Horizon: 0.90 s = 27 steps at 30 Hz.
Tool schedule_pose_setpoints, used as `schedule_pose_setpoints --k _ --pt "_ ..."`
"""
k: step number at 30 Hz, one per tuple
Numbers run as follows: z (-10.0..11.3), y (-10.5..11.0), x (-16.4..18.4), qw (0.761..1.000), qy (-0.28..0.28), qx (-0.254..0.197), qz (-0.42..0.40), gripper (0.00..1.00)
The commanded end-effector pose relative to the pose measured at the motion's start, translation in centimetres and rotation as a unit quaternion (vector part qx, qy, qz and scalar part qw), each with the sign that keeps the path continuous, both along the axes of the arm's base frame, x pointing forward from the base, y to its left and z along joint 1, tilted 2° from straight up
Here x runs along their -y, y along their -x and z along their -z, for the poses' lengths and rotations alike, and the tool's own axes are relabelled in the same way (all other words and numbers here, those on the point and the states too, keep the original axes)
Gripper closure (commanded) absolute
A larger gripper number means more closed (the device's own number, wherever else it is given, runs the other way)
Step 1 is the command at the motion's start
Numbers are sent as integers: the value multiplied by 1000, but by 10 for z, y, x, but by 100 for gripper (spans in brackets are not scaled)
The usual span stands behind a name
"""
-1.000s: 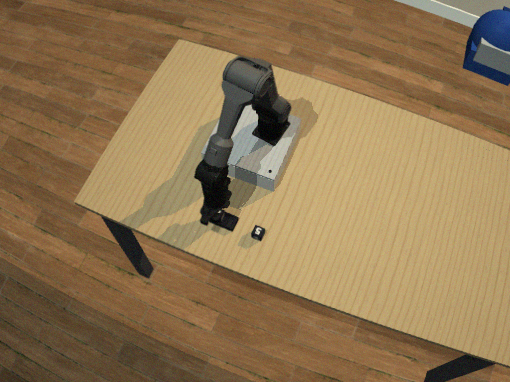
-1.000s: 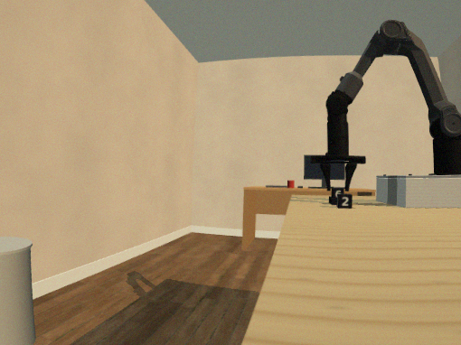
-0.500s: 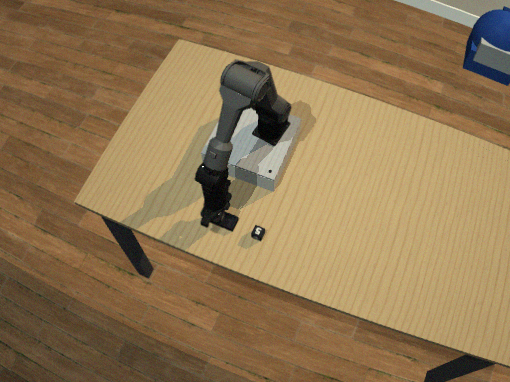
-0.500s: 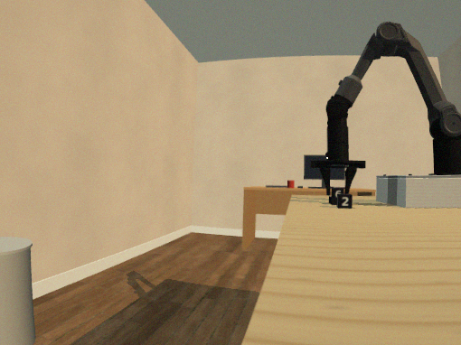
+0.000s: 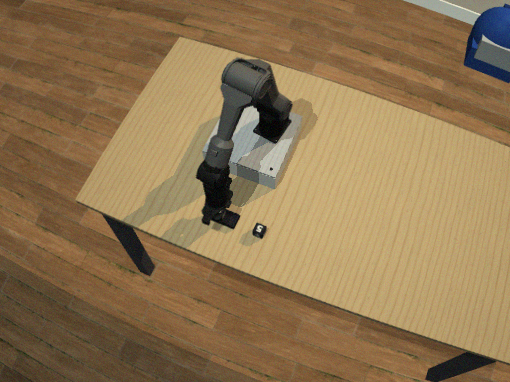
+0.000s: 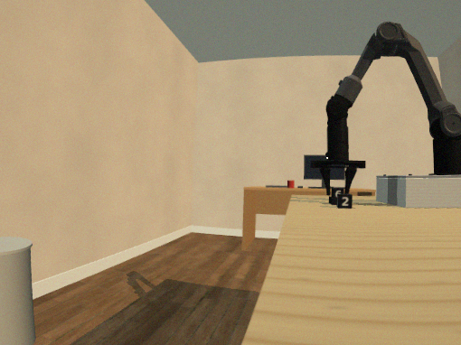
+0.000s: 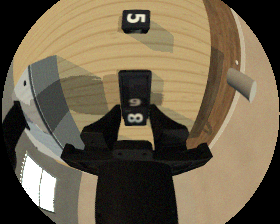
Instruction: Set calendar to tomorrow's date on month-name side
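The black calendar tray lies on the table, seen from above in the wrist view. One black cube is at its near end in the wrist view, with an 8 on top and a 6 on the side facing the tray's other part, where no cube shows. The other cube stands alone on the table, apart from the tray, with a 5 on top and a 2 towards the exterior camera. My gripper is open, its fingers on either side of the 8 cube. The month's name is not visible.
The grey base block of the arm stands beside the tray. The table's long edge runs on the other side. A pale cylinder stands beyond the table.
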<state>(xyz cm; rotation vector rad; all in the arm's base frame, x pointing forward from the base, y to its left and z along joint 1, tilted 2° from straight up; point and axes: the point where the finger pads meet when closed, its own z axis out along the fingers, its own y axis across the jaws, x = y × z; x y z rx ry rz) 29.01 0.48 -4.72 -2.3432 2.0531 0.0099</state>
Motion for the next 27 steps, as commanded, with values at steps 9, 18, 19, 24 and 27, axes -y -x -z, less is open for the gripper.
schedule_pose_setpoints --k 9,18,19,24,27 --pt "1 1 0 1000 0 -1 -1 41" --pt "1 1 0 1000 0 -1 -1 41" --pt "1 1 0 1000 0 -1 -1 41" --pt "1 1 0 1000 0 -1 -1 66" --pt "1 1 0 1000 0 -1 -1 66"
